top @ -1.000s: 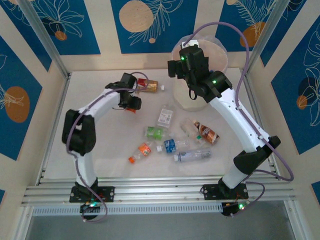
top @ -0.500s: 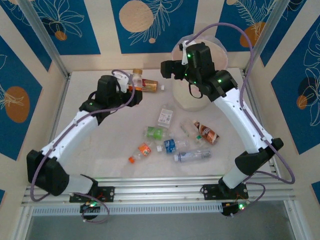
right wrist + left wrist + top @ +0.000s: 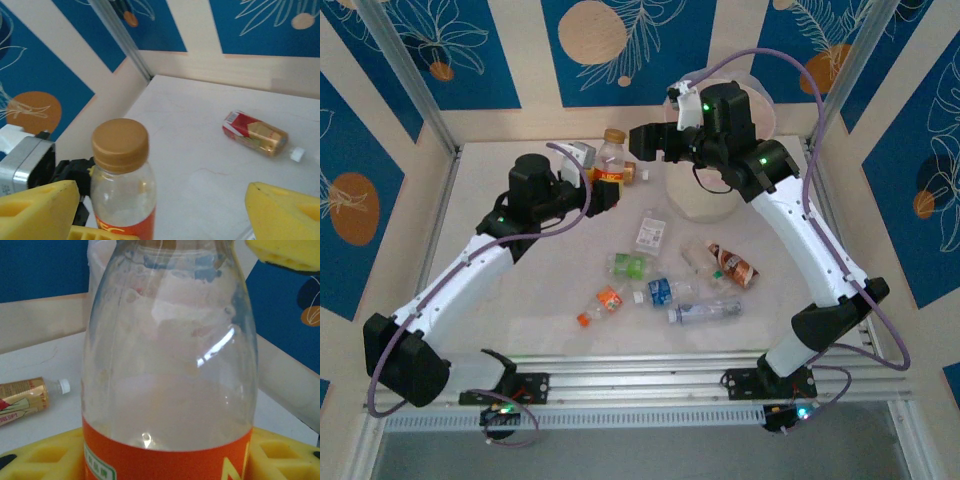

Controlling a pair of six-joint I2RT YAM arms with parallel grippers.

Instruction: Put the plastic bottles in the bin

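Note:
My left gripper (image 3: 598, 190) (image 3: 167, 457) is shut on a clear plastic bottle (image 3: 611, 158) (image 3: 170, 365) with an orange label and a tan cap (image 3: 120, 142). It holds the bottle upright above the back of the table. My right gripper (image 3: 634, 143) (image 3: 162, 200) is open, level with the bottle's neck. The cap is between the yellow fingers (image 3: 40, 210), close to the left one. The cream bin (image 3: 700, 205) stands at the back right, mostly behind the right arm. A red-and-gold bottle (image 3: 255, 132) (image 3: 25, 396) lies on the table behind the held one.
Several more bottles lie mid-table: a white-labelled one (image 3: 650, 231), a green one (image 3: 630, 265), a blue one (image 3: 662, 291), a small orange one (image 3: 606, 299), a clear one (image 3: 706, 312) and a brown one (image 3: 733, 265). Metal frame posts (image 3: 410, 80) flank the table.
My left arm has stretched out toward the back and stood the orange-label bottle upright. My right gripper has swung left from over the bin to the bottle's neck.

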